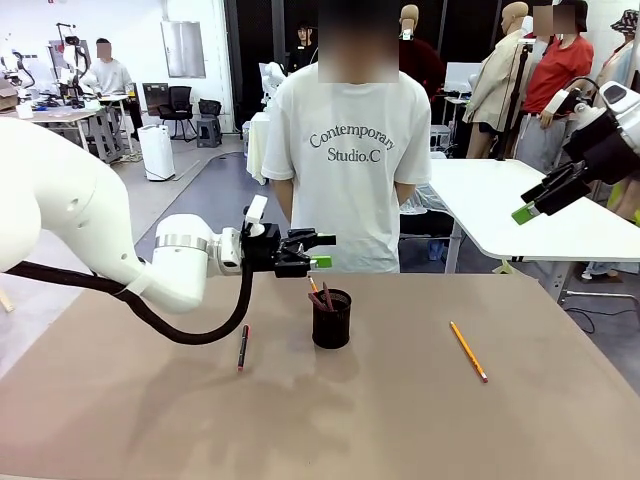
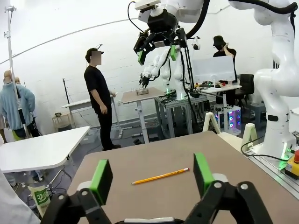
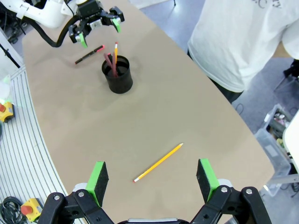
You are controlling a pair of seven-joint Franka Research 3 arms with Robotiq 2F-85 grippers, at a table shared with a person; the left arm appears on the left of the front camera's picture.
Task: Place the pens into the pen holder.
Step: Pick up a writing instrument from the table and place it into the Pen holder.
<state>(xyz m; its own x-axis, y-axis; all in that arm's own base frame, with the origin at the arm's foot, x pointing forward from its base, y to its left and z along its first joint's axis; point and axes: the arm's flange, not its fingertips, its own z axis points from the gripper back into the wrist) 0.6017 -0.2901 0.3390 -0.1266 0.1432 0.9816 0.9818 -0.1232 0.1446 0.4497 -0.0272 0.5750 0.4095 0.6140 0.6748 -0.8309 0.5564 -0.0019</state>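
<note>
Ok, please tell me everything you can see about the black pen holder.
The pen holder is a small black round cup, standing upright near the middle of the brown table, open at the top. An orange-yellow pencil and two reddish pens lean inside it. The open left gripper hovers close by, not touching it.

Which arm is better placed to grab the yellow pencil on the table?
Right: the right gripper, open, faces the yellow pencil; the left gripper is beyond the pen holder from it.
</note>
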